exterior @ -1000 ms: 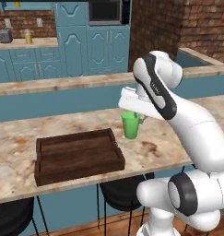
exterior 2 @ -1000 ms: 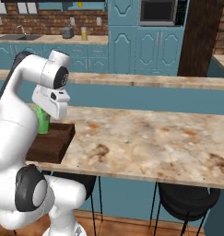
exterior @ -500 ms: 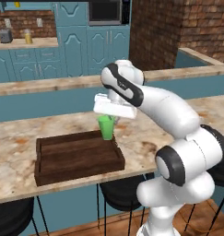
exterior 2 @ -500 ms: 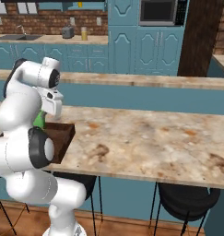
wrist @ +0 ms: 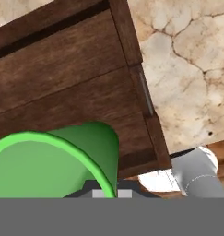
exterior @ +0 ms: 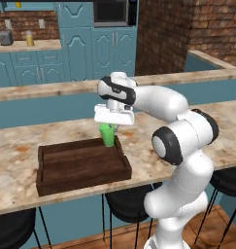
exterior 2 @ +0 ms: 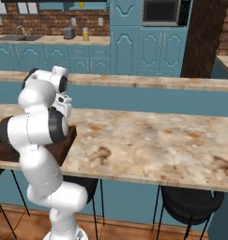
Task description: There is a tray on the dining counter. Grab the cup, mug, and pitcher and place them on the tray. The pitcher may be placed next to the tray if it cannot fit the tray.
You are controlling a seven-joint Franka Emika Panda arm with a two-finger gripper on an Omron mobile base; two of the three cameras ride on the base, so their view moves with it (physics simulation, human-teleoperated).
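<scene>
**Green cup carried over the tray's right end**

The step in hand appears to be the placing of the first item: the small bright green tapered cup (exterior: pixel 108 134) hangs from the end effector (exterior: pixel 113 125) above the right end of the dark brown wooden rectangular tray (exterior: pixel 80 165), which sits near the front edge of the beige marbled stone worktop (exterior: pixel 22 146). The end effector is pinched onto the cup, gripping it at the rim from above.

In the hand view the cup (wrist: pixel 58 161) sits directly beneath the camera, its open mouth close and tilted, with the tray's plank floor (wrist: pixel 62 73) and its right-hand wall below it. The cup's base looks to be above the tray, close to that wall and the far right corner; whether it touches the floor cannot be told.

The next move probably calls for lowering the cup straight down inside the wall, clear of the rim, then spreading the fingers. Set too near the wall, it could catch the edge and tip.

On the far brick-backed kitchen counter a small yellow vessel (exterior: pixel 28 38) stands beside a grey toaster (exterior: pixel 5 37).
</scene>
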